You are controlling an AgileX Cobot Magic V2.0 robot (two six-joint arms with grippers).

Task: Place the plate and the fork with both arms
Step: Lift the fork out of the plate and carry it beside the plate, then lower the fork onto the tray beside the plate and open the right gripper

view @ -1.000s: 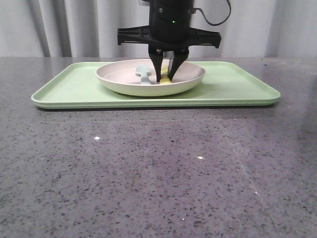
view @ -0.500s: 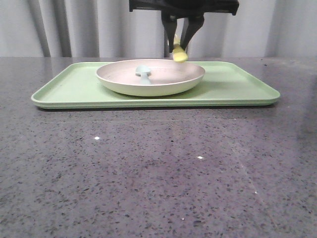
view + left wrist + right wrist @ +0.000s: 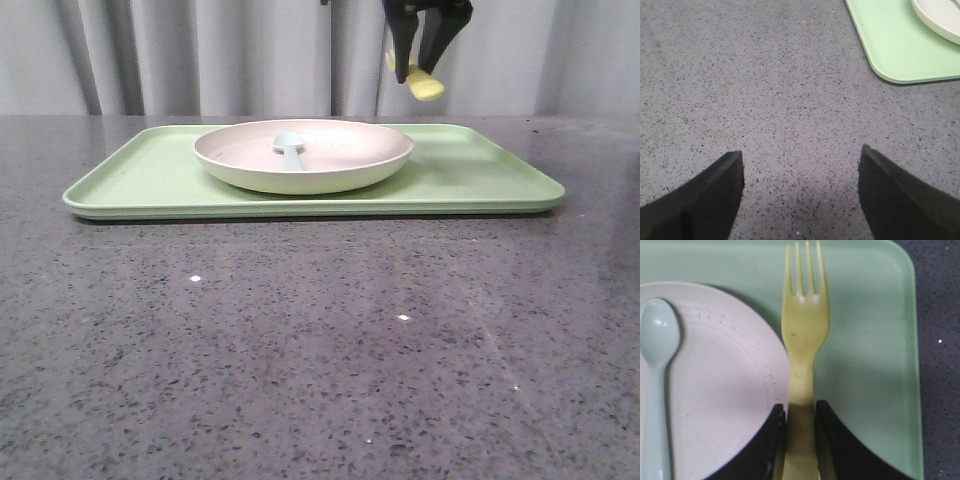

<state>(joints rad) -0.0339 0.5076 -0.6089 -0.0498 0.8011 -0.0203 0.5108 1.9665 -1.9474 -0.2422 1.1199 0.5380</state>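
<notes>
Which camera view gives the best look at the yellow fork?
The right wrist view: the fork shows almost whole, tines clear, handle clamped in the right claw. The front view shows only a small yellow part below the fingers, high above the tray. The left wrist view does not show it.

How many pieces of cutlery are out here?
2. A yellow fork is held up in the right pincer, above the green tray. A pale blue spoon lies in the plate. None seem hidden.
</notes>
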